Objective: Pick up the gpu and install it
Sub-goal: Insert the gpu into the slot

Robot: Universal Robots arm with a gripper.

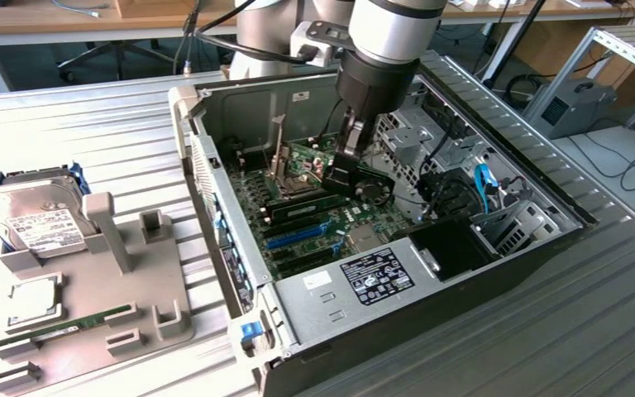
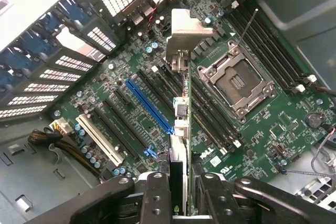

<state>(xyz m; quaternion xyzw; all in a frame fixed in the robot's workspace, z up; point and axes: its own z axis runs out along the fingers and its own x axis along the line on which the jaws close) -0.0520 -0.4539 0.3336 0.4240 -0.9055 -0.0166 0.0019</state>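
I see my gripper lowered inside the open computer case, clenched on the gpu, which it holds edge-on above the motherboard. In the wrist view the card's silver bracket points toward the case's rear wall, and its lower edge hangs over the black slots just beside the blue slot. On the tray outside, I note a hard drive and a RAM stick.
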